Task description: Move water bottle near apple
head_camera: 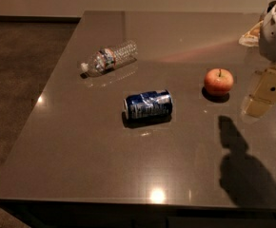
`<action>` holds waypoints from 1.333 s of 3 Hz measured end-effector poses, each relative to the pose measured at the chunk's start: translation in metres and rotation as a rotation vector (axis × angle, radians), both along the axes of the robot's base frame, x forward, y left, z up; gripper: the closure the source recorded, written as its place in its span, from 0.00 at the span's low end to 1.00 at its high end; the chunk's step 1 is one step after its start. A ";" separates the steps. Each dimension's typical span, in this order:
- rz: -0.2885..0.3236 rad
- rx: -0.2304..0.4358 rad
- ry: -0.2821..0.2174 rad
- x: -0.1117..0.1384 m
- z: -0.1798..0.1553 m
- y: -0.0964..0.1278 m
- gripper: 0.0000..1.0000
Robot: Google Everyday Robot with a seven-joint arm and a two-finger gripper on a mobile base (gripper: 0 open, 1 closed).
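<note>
The water bottle (108,58) lies on its side at the back left of the dark table (81,156), with its white cap pointing left. The red-orange apple (219,81) stands upright on the right side of the table. My gripper (258,104) hangs above the table at the right edge of the view, just right of the apple and far from the bottle. It holds nothing that I can see. Its shadow falls on the table in front of the apple.
A dented blue soda can (148,105) lies on its side in the middle of the table, between the bottle and the apple. A pale finger of my gripper shows at the back right, partly behind my arm. The table's left edge drops to a dark floor (14,80).
</note>
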State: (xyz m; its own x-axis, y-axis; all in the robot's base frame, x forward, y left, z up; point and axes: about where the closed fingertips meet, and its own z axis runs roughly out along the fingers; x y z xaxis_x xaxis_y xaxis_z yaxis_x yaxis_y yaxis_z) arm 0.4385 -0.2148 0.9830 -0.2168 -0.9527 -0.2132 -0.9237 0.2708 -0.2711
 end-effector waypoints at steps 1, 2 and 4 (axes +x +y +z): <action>0.000 0.000 -0.001 0.000 0.000 0.000 0.00; 0.031 0.011 -0.016 0.021 0.005 0.013 0.00; 0.152 0.027 0.007 0.098 0.005 0.058 0.00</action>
State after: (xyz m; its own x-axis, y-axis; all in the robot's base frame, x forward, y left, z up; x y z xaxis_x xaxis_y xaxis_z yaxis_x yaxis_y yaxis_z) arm 0.5369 -0.1563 0.9879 -0.0719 -0.9686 -0.2379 -0.9564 0.1347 -0.2592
